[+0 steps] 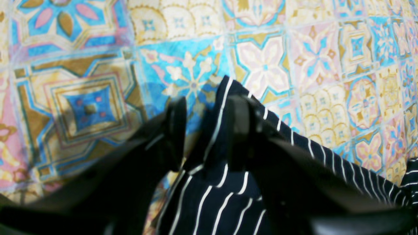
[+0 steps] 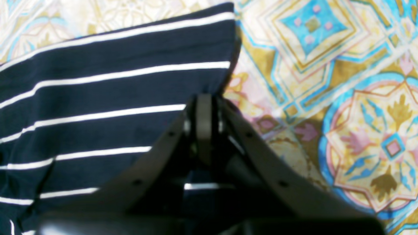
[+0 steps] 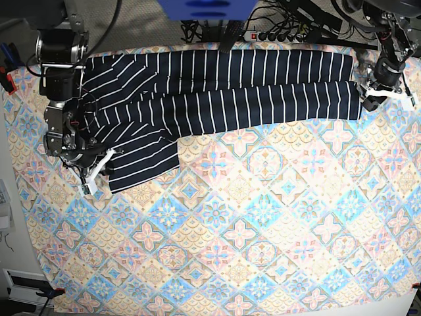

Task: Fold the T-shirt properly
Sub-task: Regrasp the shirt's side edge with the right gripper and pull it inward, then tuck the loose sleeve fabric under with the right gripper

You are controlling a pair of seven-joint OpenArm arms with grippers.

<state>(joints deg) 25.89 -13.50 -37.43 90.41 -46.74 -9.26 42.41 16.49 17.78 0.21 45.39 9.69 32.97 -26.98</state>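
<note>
The dark striped T-shirt (image 3: pixel 230 92) lies spread in a long band across the far part of the table, with a flap hanging down at its left end. My right gripper (image 2: pixel 204 106) is shut on the T-shirt (image 2: pixel 98 91) at the edge of that flap; in the base view this right gripper (image 3: pixel 99 163) is at the left. At the shirt's right end sits my left gripper (image 3: pixel 367 100). In the left wrist view, the left gripper (image 1: pixel 207 104) has its jaws apart, and a corner of the T-shirt (image 1: pixel 209 202) lies between them against the right finger (image 1: pixel 238 130).
A pastel floral-tile cloth (image 3: pixel 263 230) covers the whole table under the shirt. A power strip (image 3: pixel 276 33) and cables lie behind the far edge. The arm bases stand at the far left and far right corners.
</note>
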